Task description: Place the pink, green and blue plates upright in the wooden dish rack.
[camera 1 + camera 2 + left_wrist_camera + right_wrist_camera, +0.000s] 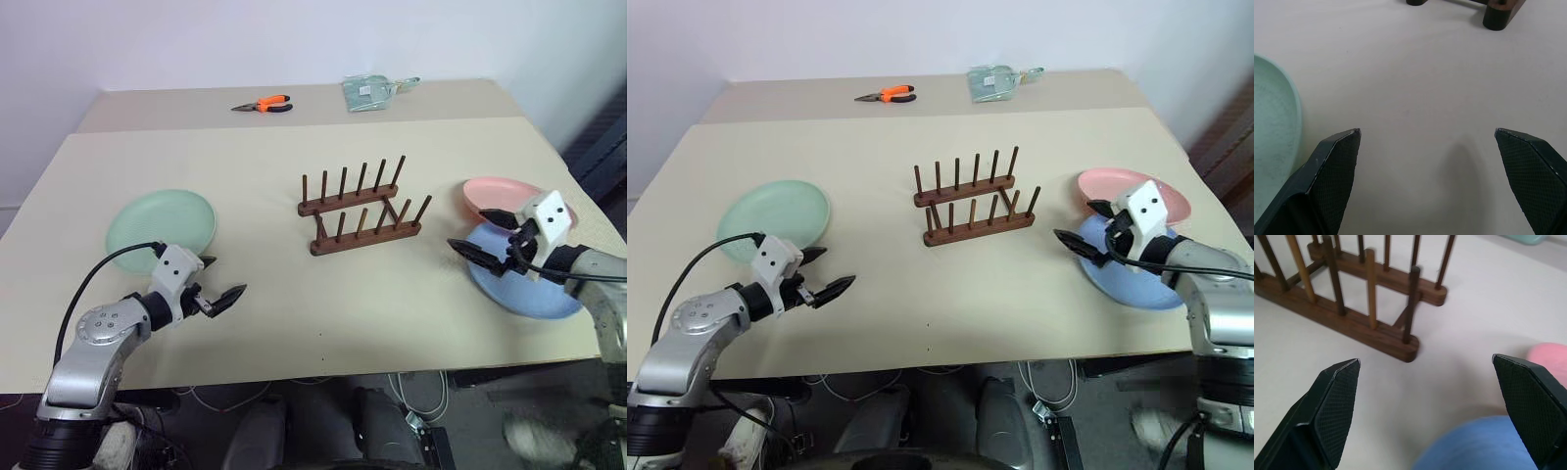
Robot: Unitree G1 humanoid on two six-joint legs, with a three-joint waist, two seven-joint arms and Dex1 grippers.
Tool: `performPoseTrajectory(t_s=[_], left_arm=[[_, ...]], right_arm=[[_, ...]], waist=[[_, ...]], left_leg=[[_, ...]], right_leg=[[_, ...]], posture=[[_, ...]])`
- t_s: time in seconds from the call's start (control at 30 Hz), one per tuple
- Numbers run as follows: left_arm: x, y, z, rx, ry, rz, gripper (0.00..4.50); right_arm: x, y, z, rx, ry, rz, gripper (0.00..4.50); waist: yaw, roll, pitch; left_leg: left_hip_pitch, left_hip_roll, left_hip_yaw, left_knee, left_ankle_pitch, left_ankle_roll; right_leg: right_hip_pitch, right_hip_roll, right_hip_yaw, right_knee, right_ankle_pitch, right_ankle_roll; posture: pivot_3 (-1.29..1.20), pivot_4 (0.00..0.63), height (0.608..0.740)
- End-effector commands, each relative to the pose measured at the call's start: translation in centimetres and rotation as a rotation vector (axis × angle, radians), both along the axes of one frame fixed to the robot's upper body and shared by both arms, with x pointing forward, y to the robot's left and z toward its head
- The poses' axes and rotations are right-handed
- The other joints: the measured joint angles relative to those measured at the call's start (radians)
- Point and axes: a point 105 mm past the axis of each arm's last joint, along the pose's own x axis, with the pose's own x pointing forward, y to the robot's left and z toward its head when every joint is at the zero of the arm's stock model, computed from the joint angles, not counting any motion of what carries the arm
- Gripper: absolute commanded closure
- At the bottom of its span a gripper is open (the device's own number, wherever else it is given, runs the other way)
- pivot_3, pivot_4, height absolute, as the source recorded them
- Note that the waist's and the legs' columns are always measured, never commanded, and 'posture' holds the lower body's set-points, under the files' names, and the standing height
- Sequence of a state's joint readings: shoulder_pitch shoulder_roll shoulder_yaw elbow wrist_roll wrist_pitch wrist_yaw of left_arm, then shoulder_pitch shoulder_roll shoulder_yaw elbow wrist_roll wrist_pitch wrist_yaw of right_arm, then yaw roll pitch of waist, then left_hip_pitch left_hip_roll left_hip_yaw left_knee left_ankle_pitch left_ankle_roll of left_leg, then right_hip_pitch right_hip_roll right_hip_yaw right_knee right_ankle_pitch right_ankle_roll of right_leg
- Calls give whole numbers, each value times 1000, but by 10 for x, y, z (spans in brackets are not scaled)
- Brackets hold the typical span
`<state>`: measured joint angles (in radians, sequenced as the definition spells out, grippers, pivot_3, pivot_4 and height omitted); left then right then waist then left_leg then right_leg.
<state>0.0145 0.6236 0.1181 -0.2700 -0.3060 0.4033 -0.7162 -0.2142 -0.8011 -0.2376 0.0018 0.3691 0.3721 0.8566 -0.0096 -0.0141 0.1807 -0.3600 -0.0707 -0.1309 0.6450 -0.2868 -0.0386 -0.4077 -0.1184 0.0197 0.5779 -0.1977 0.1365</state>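
The pale green plate [162, 230] lies flat on the table's left side. My left gripper [223, 276] hovers just to its right, open and empty, pointing toward the wooden dish rack [361, 211], which stands empty in the middle. On the right, the pink plate [505, 196] overlaps the far rim of the blue plate [519, 284]. My right gripper [467, 228] hangs open and empty over the left edge of those two plates, facing the rack [1352, 318]. In the right wrist view the blue plate [1484, 445] lies under the fingers and the pink plate [1550, 355] is off to one side.
Orange-handled pliers [265, 104] and a pale green packet [372, 91] lie at the table's far edge. The beige table [294, 323] has bare room in front of and around the rack. Cables hang below its near edge.
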Motion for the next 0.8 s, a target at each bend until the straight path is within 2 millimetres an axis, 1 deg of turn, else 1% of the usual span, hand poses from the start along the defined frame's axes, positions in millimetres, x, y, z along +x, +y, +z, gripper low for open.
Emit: performPoseTrajectory(t_s=[0.03,0.17,0.27,0.33,0.4,0.5,0.57,0.6,0.7,0.77,0.8], left_arm=[[1,-9,13,0,-57,-25,0],[2,-20,15,0,-63,-57,0],[6,-30,17,-42,-36,-99,0],[11,-42,15,-38,-3,-168,0],[27,-65,8,-9,18,-253,0],[42,-87,-1,28,38,-344,0],[56,-109,-9,28,62,-407,0],[60,-117,-11,22,71,-428,0],[72,-130,-16,11,92,-457,0],[85,-147,-23,24,103,-455,0],[87,-150,-26,29,104,-455,0]], right_arm=[[8,5,19,-15,-94,5,76],[11,5,18,-24,-94,-5,76],[4,11,16,-8,-50,35,76],[-3,19,13,-23,-38,64,76],[-15,32,9,-22,-23,102,76],[-27,44,5,-18,-20,114,76],[-36,51,3,0,-25,104,76],[-39,54,2,6,-26,100,76],[-47,61,1,12,-34,83,76],[-54,62,1,14,-41,55,76],[-56,63,1,15,-42,47,76]], waist=[[0,0,0],[0,0,0],[4,0,0],[8,0,0],[22,1,0],[24,1,0],[23,0,0],[24,-1,0],[24,-2,1],[26,-2,1],[27,-2,0]], left_leg=[[0,0,0,0,0,0],[0,0,0,0,0,0],[-1,0,0,0,0,0],[-1,-1,-1,0,0,0],[0,-1,0,0,0,0],[-1,-1,-1,2,0,0],[-1,-1,0,2,0,0],[-1,-2,0,2,0,0],[-2,-2,-1,2,0,0],[-1,-1,-1,2,0,0],[-1,-2,-1,2,0,0]], right_leg=[[0,0,0,0,0,0],[0,0,0,0,0,0],[0,0,0,0,0,0],[0,0,0,0,0,0],[0,0,0,0,0,0],[1,1,-1,0,0,0],[0,1,-1,0,0,1],[1,0,-1,0,0,1],[0,0,-1,0,2,3],[0,1,-1,0,2,4],[0,0,-1,0,2,4]], posture=[[0,150,740],[0,150,740],[0,150,740],[0,150,740],[0,150,740],[0,150,740],[0,150,740],[0,150,740],[0,150,740],[0,150,740],[0,150,740]])
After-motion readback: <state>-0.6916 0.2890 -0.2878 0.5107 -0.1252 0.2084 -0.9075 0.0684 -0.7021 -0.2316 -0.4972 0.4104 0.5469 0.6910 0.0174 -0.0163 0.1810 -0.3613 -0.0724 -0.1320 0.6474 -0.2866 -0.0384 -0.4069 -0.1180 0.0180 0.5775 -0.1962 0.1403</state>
